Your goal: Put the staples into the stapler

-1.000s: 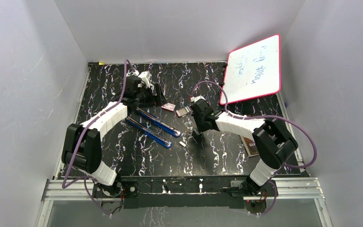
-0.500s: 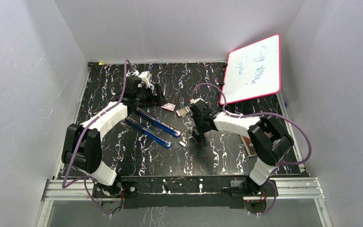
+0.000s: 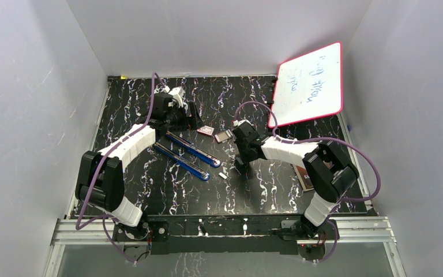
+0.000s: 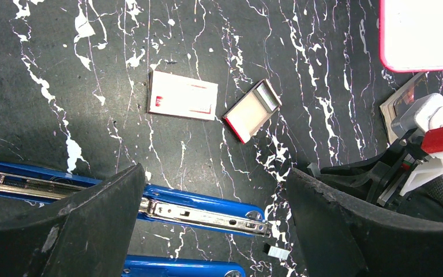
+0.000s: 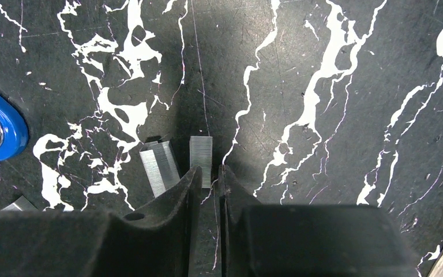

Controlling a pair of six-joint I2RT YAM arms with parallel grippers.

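Note:
The blue stapler [image 3: 189, 153] lies opened out flat at table centre-left, its silver staple rail [image 4: 202, 212] facing up. My left gripper [image 3: 191, 117] hovers open over its far end, fingers [image 4: 63, 231] spread wide with nothing between them. To the stapler's right my right gripper [image 3: 241, 164] points down at the table. Two grey strips of staples lie at its tips: one [image 5: 201, 160] has its near end between the almost-closed fingertips, the other [image 5: 159, 166] lies free beside the left finger. A further small staple block [image 3: 223, 175] rests near the stapler's tip.
A red-and-white box sleeve [image 4: 183, 103] and its open tray [image 4: 252, 109] lie beyond the stapler. A pink-edged whiteboard [image 3: 310, 83] leans at the back right. A brown flat item [image 3: 306, 176] lies under the right forearm. White walls enclose the table.
My right arm has shifted slightly to the left, its gripper staying down at the strips. The left arm and the stapler have not moved.

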